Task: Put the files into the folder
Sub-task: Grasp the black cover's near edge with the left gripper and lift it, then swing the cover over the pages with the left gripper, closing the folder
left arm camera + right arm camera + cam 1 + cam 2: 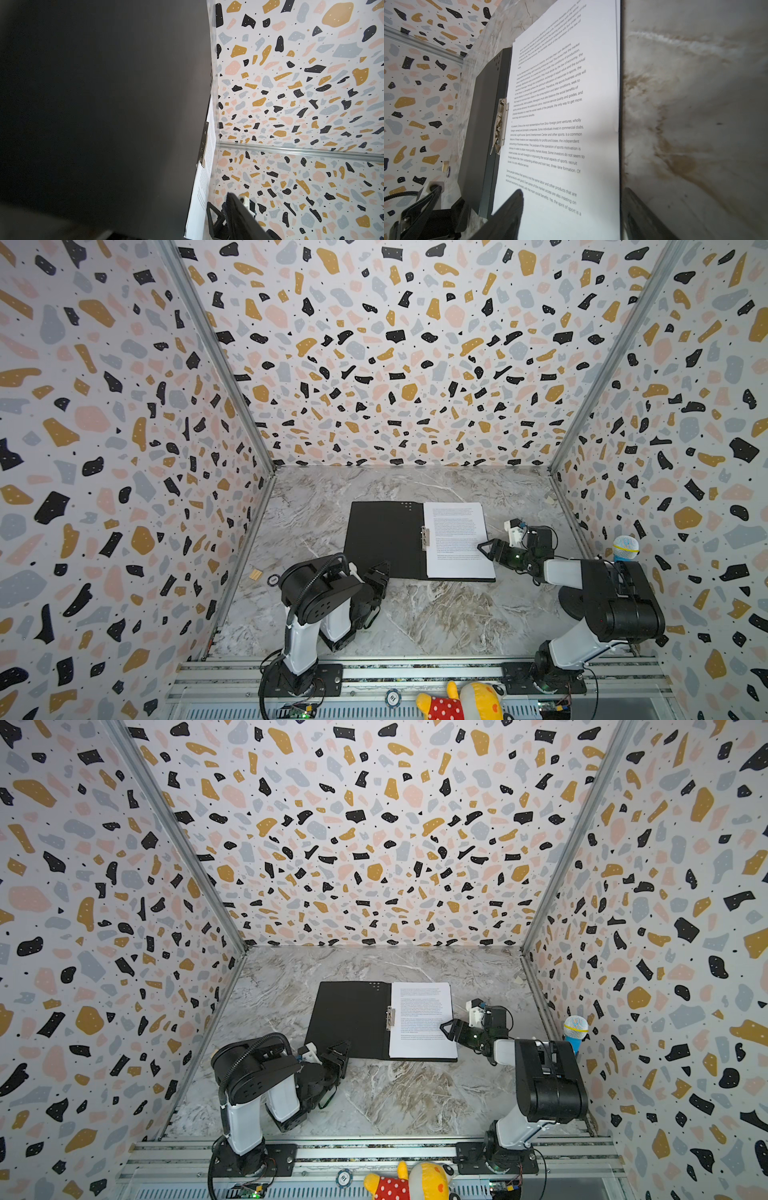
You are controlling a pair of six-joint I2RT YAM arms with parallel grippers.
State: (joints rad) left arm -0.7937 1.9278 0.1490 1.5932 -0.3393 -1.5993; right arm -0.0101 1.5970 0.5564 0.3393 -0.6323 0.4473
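- in both top views the folder [384, 539] is seen lying open on the marble table [415, 614], black inside up. the files [457, 543] are stacked on its right half, beside the metal spine clip [424, 537]. loading is judged done, with closing the cover apparently left.
- the left gripper [378, 572] is placed at the near edge of the bare left cover. the right gripper [487, 549] is set at the sheets' right edge, probably in the cover's swing path.
- in the left wrist view the frame is mostly filled by the black cover. only one finger is shown, so clenched or released cannot be told.
- in the right wrist view the jaws are seen spread wide and nothing is grasped. one finger [508, 207] is over the printed sheet, the other over bare marble. slightly offset sheet edges are shown, but three sheets cannot be counted. bare table is left around the folder, and the walls are well apart.
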